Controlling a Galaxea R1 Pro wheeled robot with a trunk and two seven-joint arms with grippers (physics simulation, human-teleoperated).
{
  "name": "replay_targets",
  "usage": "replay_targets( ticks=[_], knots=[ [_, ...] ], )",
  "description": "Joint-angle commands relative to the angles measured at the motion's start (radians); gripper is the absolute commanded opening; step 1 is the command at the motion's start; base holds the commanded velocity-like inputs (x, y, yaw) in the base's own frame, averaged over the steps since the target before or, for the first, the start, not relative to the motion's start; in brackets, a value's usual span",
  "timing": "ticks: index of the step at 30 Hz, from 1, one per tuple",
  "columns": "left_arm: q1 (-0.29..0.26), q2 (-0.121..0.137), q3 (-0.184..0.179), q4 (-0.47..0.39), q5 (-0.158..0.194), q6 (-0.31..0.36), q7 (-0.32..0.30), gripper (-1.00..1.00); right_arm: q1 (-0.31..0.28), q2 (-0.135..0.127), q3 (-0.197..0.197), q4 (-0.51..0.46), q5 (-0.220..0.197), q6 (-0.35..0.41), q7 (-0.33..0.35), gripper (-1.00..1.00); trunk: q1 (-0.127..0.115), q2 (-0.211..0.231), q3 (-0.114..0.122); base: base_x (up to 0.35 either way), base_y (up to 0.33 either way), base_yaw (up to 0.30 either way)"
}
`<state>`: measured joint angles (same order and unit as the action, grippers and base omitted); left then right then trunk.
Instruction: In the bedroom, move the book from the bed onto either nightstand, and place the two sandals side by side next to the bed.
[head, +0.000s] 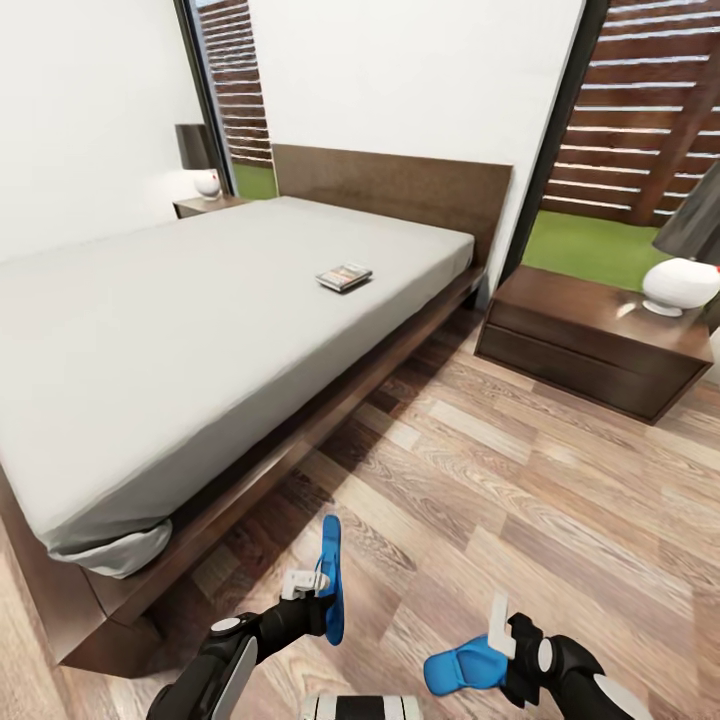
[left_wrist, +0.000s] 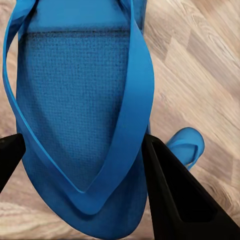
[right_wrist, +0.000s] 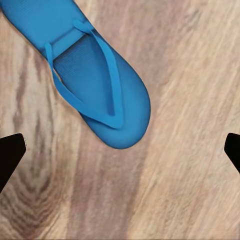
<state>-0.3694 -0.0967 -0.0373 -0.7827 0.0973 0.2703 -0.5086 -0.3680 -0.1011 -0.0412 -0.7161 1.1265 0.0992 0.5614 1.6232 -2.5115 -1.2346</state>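
Observation:
The book lies on the off-white mattress of the bed, near the headboard. My left gripper is shut on one blue sandal, held on its edge over the wood floor beside the bed's foot corner. The other sandal lies flat on the floor, strap up. My right gripper is right at it, open, its fingers spread wide past the sandal's toe. One nightstand stands right of the bed and another nightstand at the far side.
A white-based lamp sits on the near nightstand and a second lamp on the far one. Tall windows flank the headboard. Wood-plank floor stretches between the bed frame and the near nightstand.

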Motion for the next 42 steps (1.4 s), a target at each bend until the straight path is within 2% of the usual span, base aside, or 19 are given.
replay_targets(
  ticks=[1, 7, 9, 12, 21, 23, 26, 28, 32, 42],
  knots=[
    [0.0, 0.0, -0.001, -0.001, 0.01, 0.009, -0.001, -1.0, 0.0, 0.001, -0.002, -0.003, 0.004, 0.003, 0.006, 1.0, 0.0, -0.001, -0.005, 0.0, 0.0, 0.0],
    [0.0, 0.0, 0.0, -0.001, 0.01, 0.009, -0.001, -1.0, 0.0, 0.001, -0.002, -0.007, 0.004, 0.006, 0.004, 1.0, 0.003, -0.002, -0.028, 0.0, 0.0, 0.0],
    [0.0, 0.0, 0.0, -0.001, 0.01, 0.01, -0.001, -1.0, 0.0, 0.001, -0.002, -0.007, 0.004, 0.006, -0.016, 1.0, 0.004, -0.002, -0.036, 0.0, 0.0, 0.0],
    [0.0, 0.001, 0.0, -0.001, 0.011, 0.01, -0.001, -1.0, 0.0, 0.001, -0.001, -0.005, 0.005, 0.007, -0.081, 1.0, 0.005, -0.003, -0.047, 0.0, 0.0, 0.0],
    [0.0, 0.003, 0.003, -0.001, 0.013, 0.012, -0.002, -1.0, 0.0, 0.002, -0.001, -0.009, 0.006, 0.007, -0.115, 1.0, 0.009, -0.005, -0.082, 0.0, 0.0, 0.0],
    [0.0, 0.003, 0.003, -0.001, 0.013, 0.012, -0.002, -1.0, 0.0, 0.002, -0.001, -0.009, 0.007, 0.008, -0.147, 1.0, 0.01, -0.006, -0.09, 0.0, 0.0, 0.0],
    [0.0, 0.003, 0.003, -0.001, 0.013, 0.012, -0.002, -1.0, 0.0, 0.003, 0.001, -0.001, 0.01, 0.008, -0.234, 1.0, 0.011, -0.006, -0.101, 0.0, 0.0, 0.0],
    [0.0, 0.003, 0.004, -0.001, 0.013, 0.012, -0.002, -1.0, 0.0, 0.003, 0.001, 0.001, 0.02, 0.008, -0.275, 1.0, 0.012, -0.007, -0.109, 0.0, 0.0, 0.0],
    [0.0, 0.003, 0.004, -0.001, 0.013, 0.012, -0.002, -1.0, 0.0, 0.001, 0.0, 0.002, 0.078, 0.008, -0.313, 1.0, 0.014, -0.008, -0.125, 0.0, 0.0, 0.0],
    [0.0, 0.003, 0.004, -0.001, 0.013, 0.012, -0.002, -1.0, 0.0, 0.0, -0.002, 0.001, 0.094, 0.005, -0.319, 1.0, 0.019, -0.01, -0.163, 0.0, 0.0, 0.0]
  ],
)
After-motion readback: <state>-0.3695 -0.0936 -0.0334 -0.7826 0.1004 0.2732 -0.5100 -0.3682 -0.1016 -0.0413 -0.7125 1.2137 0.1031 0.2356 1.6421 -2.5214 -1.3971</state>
